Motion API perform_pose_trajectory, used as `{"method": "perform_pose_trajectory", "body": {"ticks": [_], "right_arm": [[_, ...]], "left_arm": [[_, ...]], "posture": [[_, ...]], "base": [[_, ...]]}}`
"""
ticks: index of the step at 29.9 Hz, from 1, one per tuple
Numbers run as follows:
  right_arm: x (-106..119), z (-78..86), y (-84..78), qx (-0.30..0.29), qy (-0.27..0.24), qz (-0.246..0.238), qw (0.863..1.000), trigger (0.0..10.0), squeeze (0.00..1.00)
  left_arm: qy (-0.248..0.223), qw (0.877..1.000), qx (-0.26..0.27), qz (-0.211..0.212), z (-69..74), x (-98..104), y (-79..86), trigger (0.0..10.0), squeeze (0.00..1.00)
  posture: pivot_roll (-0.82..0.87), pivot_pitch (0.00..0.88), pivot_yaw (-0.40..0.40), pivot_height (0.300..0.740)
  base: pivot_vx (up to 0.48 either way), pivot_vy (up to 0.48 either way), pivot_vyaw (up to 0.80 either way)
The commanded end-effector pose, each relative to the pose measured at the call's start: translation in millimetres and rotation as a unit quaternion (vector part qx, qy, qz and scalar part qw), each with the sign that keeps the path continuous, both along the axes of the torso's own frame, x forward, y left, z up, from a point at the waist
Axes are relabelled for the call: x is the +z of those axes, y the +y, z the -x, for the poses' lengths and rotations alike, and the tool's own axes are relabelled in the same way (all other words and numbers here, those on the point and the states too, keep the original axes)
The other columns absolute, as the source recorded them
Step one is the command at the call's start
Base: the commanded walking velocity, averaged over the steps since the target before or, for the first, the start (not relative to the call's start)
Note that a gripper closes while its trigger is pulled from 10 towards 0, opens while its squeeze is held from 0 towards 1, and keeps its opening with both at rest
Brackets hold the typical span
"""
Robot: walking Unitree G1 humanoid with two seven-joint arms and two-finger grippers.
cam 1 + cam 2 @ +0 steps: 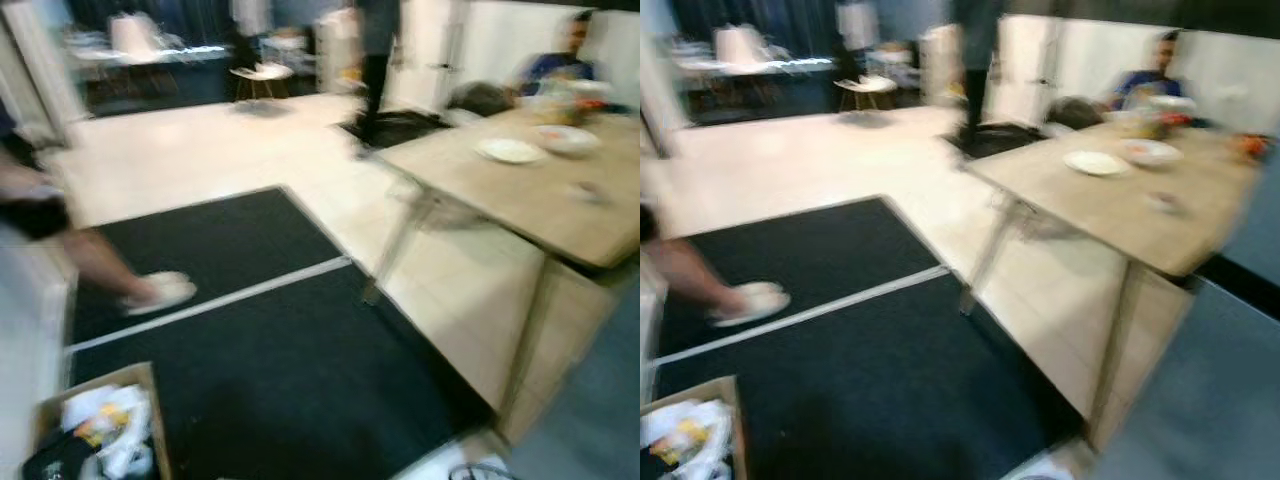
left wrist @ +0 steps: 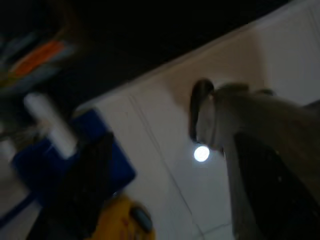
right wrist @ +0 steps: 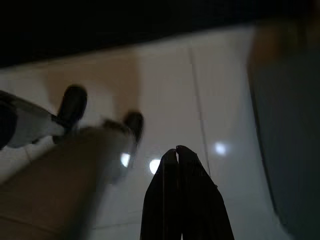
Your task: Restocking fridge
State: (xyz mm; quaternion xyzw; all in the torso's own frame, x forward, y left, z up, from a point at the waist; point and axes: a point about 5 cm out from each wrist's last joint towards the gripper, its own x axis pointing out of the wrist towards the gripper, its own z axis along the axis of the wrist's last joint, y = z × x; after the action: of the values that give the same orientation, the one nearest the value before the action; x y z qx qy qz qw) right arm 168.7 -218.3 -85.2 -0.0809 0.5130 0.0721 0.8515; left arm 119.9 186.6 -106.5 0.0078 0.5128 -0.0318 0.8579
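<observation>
Blurred by motion, the nearest floor is a black mat (image 1: 300,390) crossed by a pale stripe, with an open cardboard box (image 1: 95,425) of crumpled wrappers at its near left corner. Just beyond, a person's leg in a pale slipper (image 1: 160,291) steps on the mat. Cream tile floor (image 1: 190,150) stretches behind it. To the right stands a light wooden worktop (image 1: 520,190) bearing white plates (image 1: 508,150), a seated person behind it. Over tiles, the right gripper (image 3: 176,152) hangs with fingers pressed together, empty; I cannot tell how the left gripper (image 2: 87,185) stands. No fridge can be made out.
</observation>
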Motion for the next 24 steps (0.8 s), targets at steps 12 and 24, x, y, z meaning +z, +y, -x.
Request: {"method": "perform_pose_trajectory", "body": {"ticks": [12, 24], "right_arm": [[-1.7, 2.1, 1.8, 0.005, -0.003, 0.022, 1.000, 10.0, 0.00], [-2.5, 4.1, 1.7, 0.010, 0.004, 0.023, 1.000, 10.0, 0.00]], "left_arm": [[0.010, 1.000, 0.003, 0.020, 3.2, -1.8, -5.9, 10.0, 0.00], [0.014, 1.000, 0.003, 0.022, 4.7, -2.2, -5.3, 10.0, 0.00]], "posture": [[-0.08, 0.000, -0.010, 0.740], [-0.08, 0.000, -0.005, 0.740]], "base": [[0.000, 0.000, 0.52], [0.000, 0.000, 0.00]]}}
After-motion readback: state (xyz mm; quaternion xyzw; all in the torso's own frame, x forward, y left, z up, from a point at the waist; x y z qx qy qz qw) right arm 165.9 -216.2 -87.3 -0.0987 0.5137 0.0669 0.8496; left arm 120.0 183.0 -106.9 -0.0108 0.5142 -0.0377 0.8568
